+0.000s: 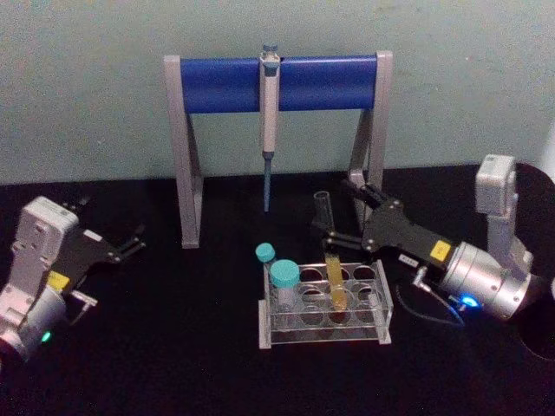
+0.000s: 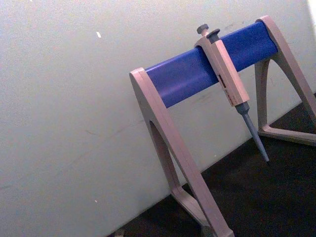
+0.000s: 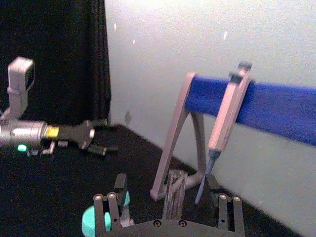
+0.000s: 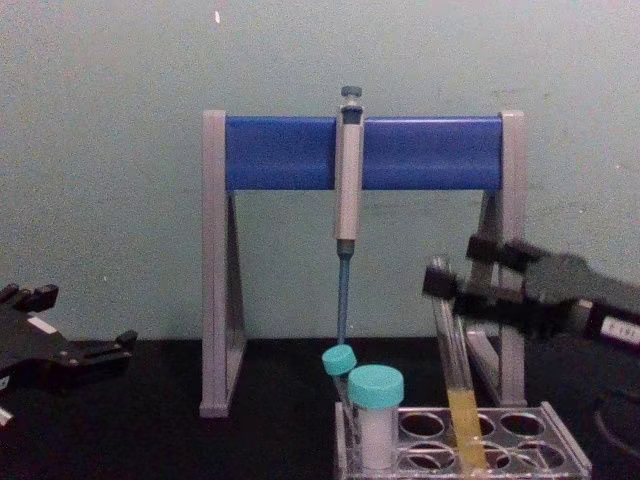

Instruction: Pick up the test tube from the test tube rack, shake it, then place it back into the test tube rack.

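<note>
The test tube (image 1: 330, 251) stands tilted in a back-row hole of the clear test tube rack (image 1: 382, 305), with yellow-orange liquid in its lower part. From the chest view, the test tube (image 4: 455, 350) rises well above the test tube rack (image 4: 562, 452). My right gripper (image 1: 336, 209) reaches in from the right, open, one finger on each side of the tube's upper part. In the right wrist view the test tube (image 3: 175, 193) stands between the spread fingers (image 3: 223, 207). My left gripper (image 1: 111, 224) rests open at the far left of the table, away from the rack.
A wide teal-capped white vial (image 1: 284, 284) and a thin teal-capped tube (image 1: 265, 255) stand at the rack's left end. Behind the rack is a grey-and-blue pipette stand (image 1: 217, 84) with a pipette (image 1: 270, 121) hanging on it. The wall is close behind.
</note>
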`<state>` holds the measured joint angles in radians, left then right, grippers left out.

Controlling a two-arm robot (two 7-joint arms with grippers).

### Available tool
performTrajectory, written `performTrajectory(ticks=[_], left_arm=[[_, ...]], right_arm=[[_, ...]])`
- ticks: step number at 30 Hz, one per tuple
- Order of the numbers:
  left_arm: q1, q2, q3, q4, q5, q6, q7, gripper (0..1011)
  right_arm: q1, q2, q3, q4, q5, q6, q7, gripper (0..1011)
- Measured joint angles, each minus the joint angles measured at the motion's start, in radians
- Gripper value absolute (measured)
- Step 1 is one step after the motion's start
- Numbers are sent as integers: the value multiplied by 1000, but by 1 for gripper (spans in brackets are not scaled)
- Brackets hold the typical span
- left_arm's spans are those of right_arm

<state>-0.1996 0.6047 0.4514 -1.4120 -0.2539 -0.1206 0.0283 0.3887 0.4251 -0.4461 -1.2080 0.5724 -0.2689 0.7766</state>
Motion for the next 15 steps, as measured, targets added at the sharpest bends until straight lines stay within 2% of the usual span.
performTrajectory(ticks=[3, 6, 7, 9, 11, 15], left_arm=[[0, 0, 0, 0, 0, 0, 0, 1001], [0, 0, 0, 0, 0, 0, 0, 1001], [0, 0, 0, 0, 0, 0, 0, 1001], [0, 0, 0, 0, 0, 0, 0, 1001], [0, 0, 0, 0, 0, 0, 0, 1002], [0, 0, 0, 0, 0, 0, 0, 1001]], right_arm=[[-21, 1, 22, -35, 20, -4, -16, 1000], [-61, 8, 61, -106, 32, -5, -81, 1000], [-61, 8, 61, -106, 32, -5, -81, 1000], [-92, 15, 88, -155, 20, -2, -145, 1000], [-122, 22, 112, -205, -16, 12, -227, 1000], [-162, 24, 147, -264, -76, 75, -372, 1000]])
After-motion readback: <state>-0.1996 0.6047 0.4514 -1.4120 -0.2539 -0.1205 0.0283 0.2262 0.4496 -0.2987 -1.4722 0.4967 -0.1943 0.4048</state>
